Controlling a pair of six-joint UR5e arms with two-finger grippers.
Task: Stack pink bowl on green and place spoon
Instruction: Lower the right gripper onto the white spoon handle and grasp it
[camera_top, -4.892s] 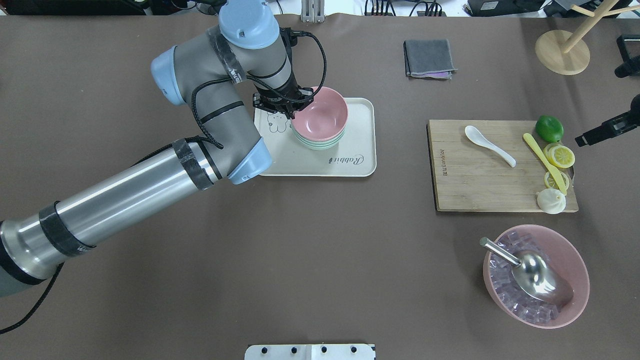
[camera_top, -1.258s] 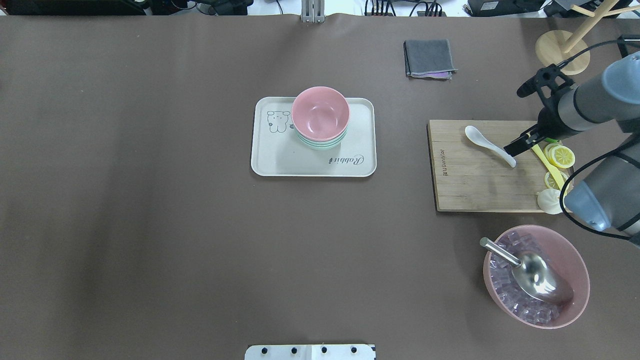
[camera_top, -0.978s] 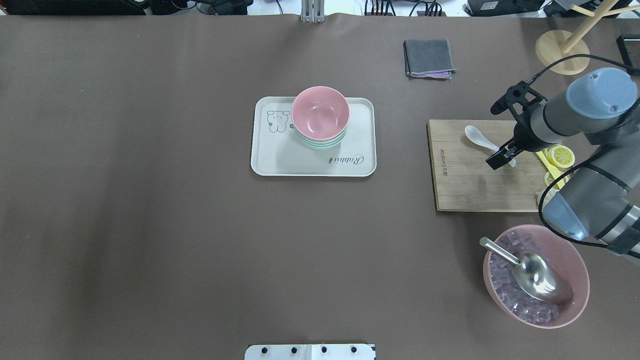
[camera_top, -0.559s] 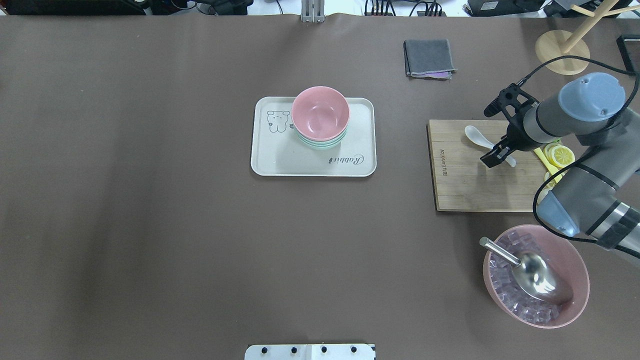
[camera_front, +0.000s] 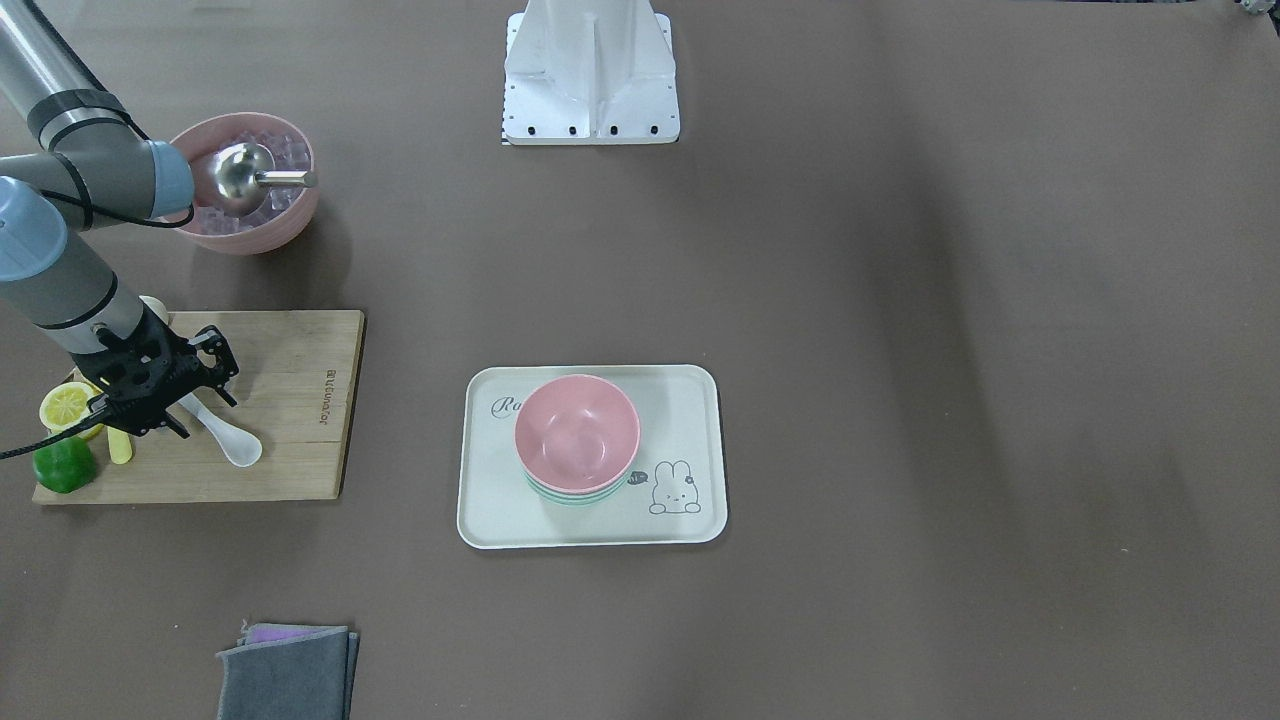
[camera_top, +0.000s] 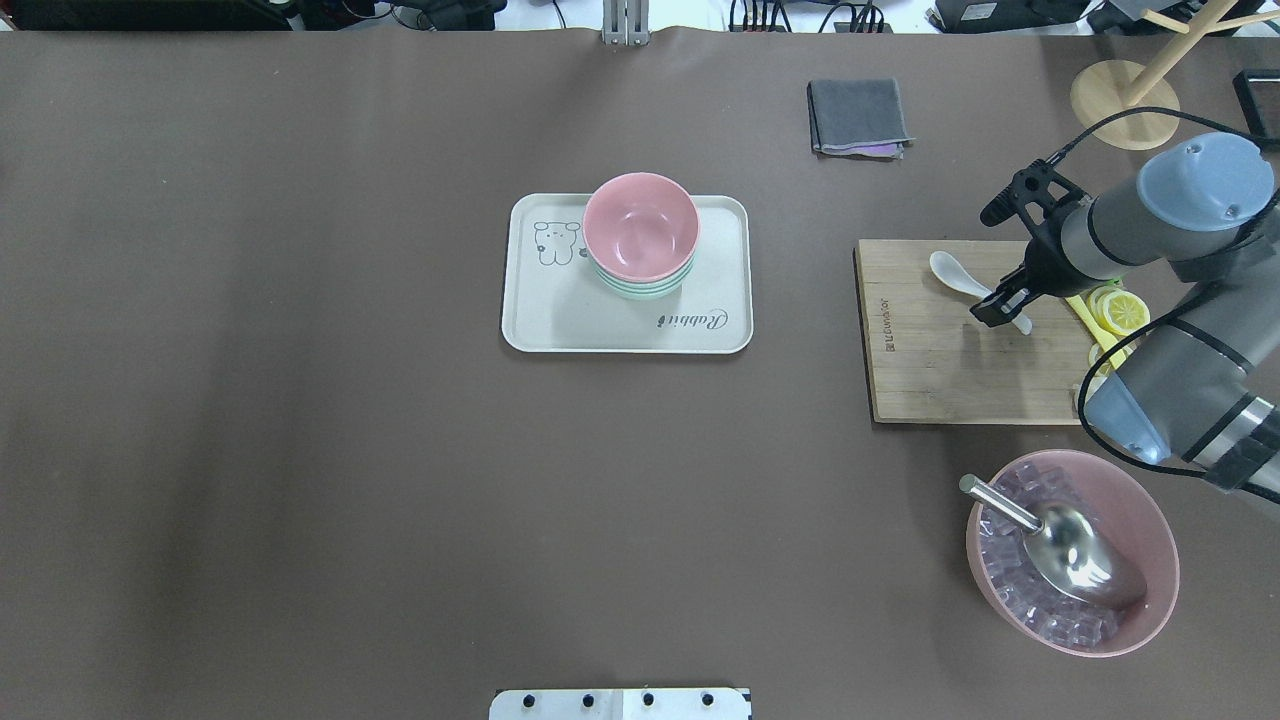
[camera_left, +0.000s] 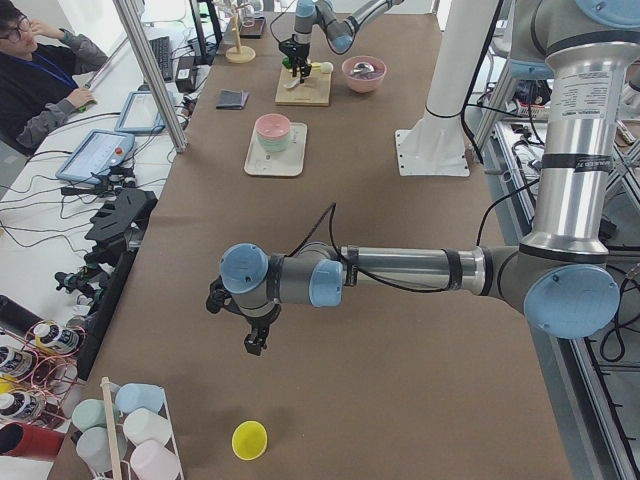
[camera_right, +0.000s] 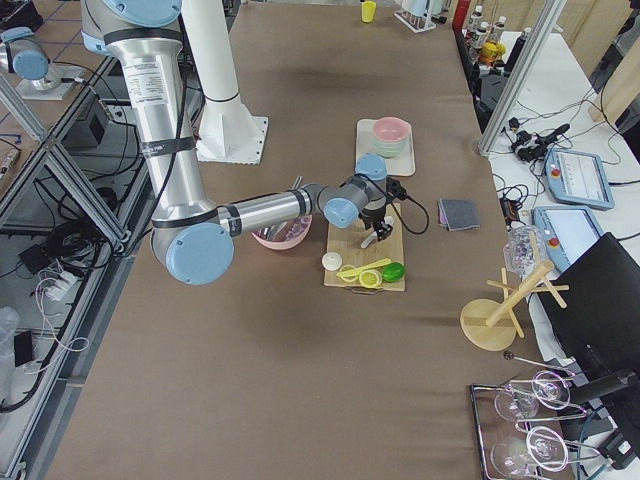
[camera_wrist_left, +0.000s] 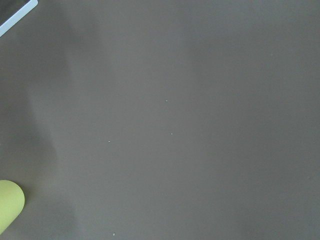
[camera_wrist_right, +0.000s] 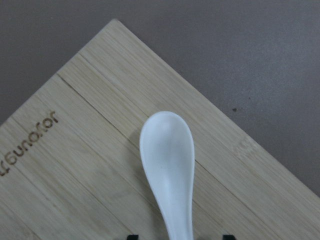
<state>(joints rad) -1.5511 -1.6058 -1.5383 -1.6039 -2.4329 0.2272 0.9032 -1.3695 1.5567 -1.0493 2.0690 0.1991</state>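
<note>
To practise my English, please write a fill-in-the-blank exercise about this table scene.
The small matte pink round bowl is stacked on the pale mint-green round bowl, on the cream ____.
The glossy white soup spoon lies on the wooden cutting ____.
The open right pincer straddles the spoon's ____.
Missing words: tray, board, handle.

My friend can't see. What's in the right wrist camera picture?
A white spoon lies on a wooden cutting board, scoop end pointing up. The tips of the right gripper peek in at the bottom, one each side of its handle.
</note>
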